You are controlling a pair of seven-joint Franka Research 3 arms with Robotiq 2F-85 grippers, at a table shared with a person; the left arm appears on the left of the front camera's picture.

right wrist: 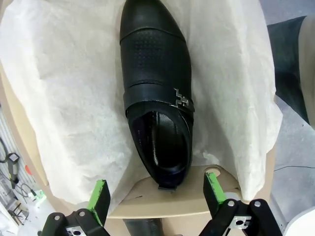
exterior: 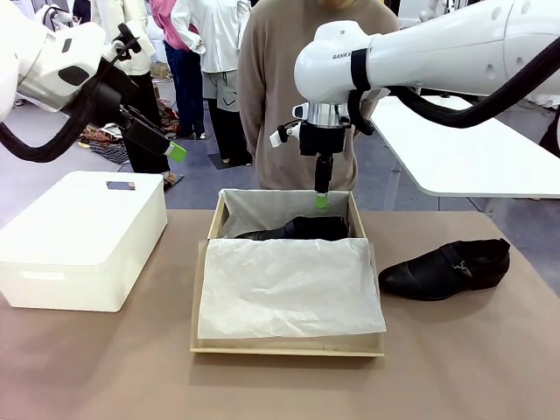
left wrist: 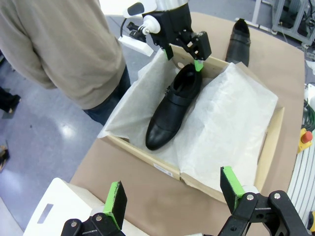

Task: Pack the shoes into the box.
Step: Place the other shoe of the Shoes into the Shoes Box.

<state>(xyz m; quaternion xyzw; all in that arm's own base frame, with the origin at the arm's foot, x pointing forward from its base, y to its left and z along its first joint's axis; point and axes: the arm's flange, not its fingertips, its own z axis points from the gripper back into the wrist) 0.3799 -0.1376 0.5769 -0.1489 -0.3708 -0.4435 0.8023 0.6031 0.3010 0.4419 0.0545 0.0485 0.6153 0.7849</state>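
Shoebox: nearest me, the tan cardboard shoebox (exterior: 289,349) sits mid-table, with white tissue paper (exterior: 289,289) draped over its front half.
Shoe in box: one black dress shoe (exterior: 293,230) lies on the tissue along the far wall, toe toward the robot's left.
Second shoe: the other black shoe (exterior: 446,267) lies on the table (exterior: 105,367) just right of the box.
Right gripper: the right gripper (exterior: 322,200) hangs just above the boxed shoe's heel, jaws spread wide, gripping nothing.
Left gripper: the left gripper (exterior: 175,150) is raised above the white plastic box (exterior: 83,236), jaws wide apart, empty.
Person: I see a person (exterior: 289,87) standing at the far side.
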